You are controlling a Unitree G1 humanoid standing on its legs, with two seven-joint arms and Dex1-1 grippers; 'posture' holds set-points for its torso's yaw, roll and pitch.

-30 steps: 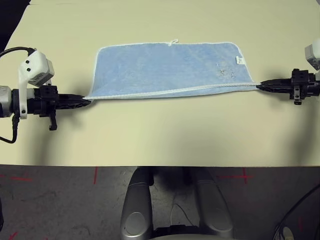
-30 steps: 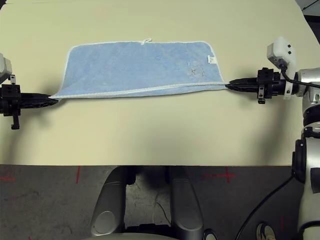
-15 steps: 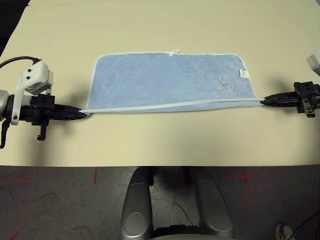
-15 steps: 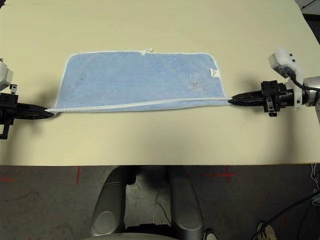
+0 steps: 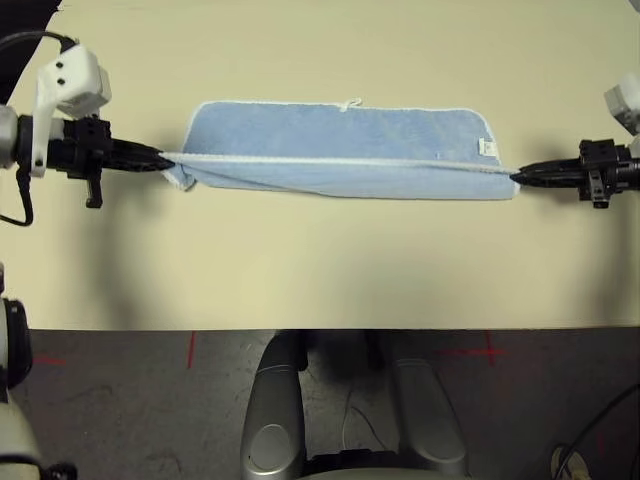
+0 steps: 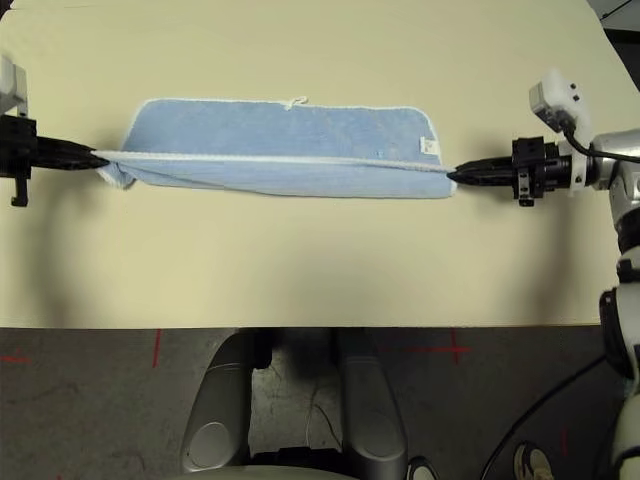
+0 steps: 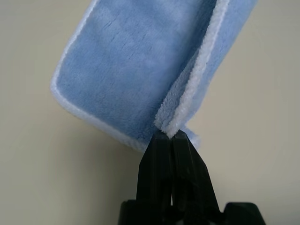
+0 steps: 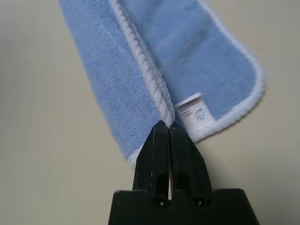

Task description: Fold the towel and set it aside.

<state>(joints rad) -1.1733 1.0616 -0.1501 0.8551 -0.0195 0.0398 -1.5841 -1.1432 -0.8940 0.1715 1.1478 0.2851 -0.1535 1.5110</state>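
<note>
We're pinching the towel (image 5: 340, 160) by its near corners, left hand (image 5: 160, 158) and right hand (image 5: 518, 177) clamped tight, carrying them toward the table's (image 5: 320, 260) far edge; first fold half-made, setting aside still ahead.

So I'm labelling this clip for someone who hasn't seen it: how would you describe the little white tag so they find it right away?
On the cream table lies the light-blue towel, stretched between the left tool and the right tool, both shut on its white-edged near hem. The tag sits by the towel's far corner at the right tool's end: a small flat white square, unlike the white loop on the far edge.
</note>
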